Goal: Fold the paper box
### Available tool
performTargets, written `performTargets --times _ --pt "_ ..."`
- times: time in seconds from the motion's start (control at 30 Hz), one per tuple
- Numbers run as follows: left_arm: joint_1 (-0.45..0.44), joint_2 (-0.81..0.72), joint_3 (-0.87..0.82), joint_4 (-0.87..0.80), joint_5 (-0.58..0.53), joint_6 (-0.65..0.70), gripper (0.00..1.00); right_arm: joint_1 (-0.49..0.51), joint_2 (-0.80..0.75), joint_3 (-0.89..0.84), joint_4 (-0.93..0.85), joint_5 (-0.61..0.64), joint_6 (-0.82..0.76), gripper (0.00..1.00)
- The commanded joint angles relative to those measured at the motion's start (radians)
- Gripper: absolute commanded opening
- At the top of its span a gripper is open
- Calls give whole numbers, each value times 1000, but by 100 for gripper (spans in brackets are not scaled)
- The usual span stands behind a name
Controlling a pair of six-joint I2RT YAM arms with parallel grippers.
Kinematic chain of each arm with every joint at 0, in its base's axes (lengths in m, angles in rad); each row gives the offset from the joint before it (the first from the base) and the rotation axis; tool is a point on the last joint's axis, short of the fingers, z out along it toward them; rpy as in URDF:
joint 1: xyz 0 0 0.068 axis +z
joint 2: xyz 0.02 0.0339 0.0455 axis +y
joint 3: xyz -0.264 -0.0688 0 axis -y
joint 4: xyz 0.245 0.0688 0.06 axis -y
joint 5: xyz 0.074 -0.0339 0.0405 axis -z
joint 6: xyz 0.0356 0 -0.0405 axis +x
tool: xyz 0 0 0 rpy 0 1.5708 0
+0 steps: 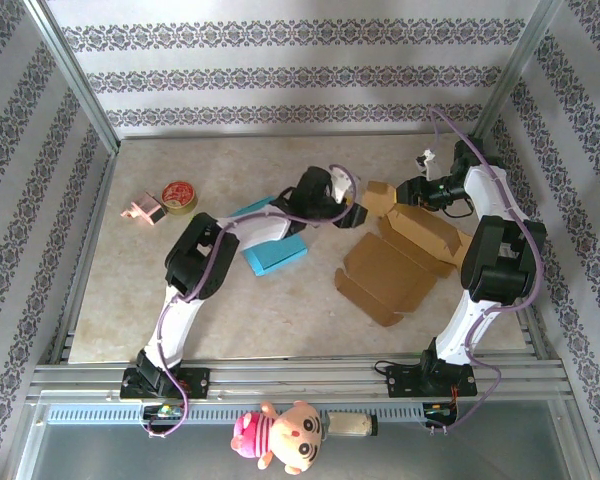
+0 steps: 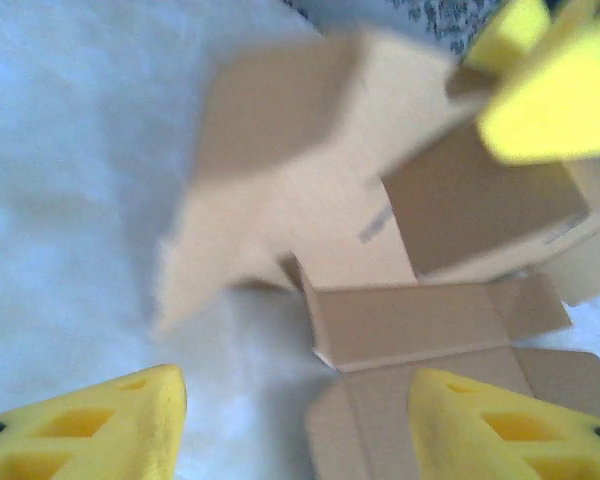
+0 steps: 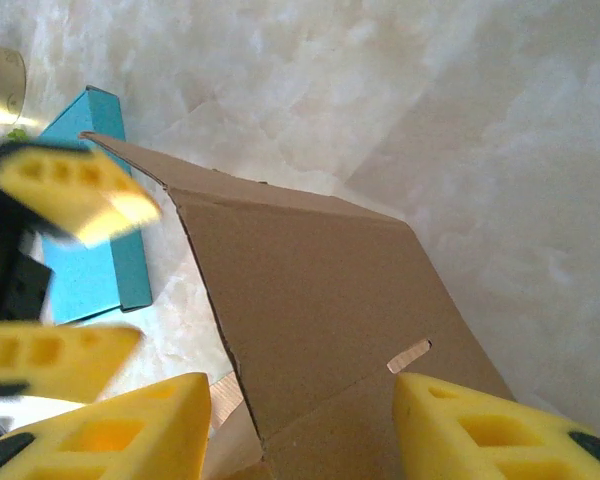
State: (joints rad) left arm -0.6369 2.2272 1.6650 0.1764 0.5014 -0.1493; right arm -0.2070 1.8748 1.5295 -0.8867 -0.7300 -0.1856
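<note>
Nearest us sits a pink plush doll (image 1: 280,437). Our left gripper (image 2: 295,400) gapes empty. Our right gripper (image 3: 300,400) straddles the brown cardboard paper box (image 1: 395,262); whether it is clamped we cannot tell. A teal flat carton (image 1: 275,255) lies beside the box.

A robotics lab booth, by the look of it: the marble-look table (image 1: 280,320) is fenced by aluminium frame posts (image 1: 75,80) and striped floral wallpaper panels (image 1: 280,75). Along the table's near edge, aluminium rails (image 1: 300,378) carry the left arm (image 1: 180,300) and right arm (image 1: 470,310), a plush doll (image 1: 280,435) below them.

Left arm (image 1: 195,260), right arm (image 1: 495,250) bent inward; left pincer (image 2: 295,390) spread wide.
</note>
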Motion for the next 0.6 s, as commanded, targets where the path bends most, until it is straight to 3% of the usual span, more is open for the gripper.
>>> performTargets --times 0.0,0.17,0.27,0.37,0.43,0.57 --pt "15 50 145 -165 95 241 69 3 5 4 -15 11 -2 51" --pt "19 212 460 -429 230 375 82 3 9 11 -16 11 -2 51" --pt "12 291 583 -464 210 391 88 4 12 14 -15 11 1 51" --pt "13 364 684 -477 224 387 87 3 12 15 -16 9 2 51" --pt "7 393 720 -471 249 386 78 4 12 16 -17 13 -2 51" --pt "-3 389 738 -457 266 394 27 5 2 21 -19 14 6 52"
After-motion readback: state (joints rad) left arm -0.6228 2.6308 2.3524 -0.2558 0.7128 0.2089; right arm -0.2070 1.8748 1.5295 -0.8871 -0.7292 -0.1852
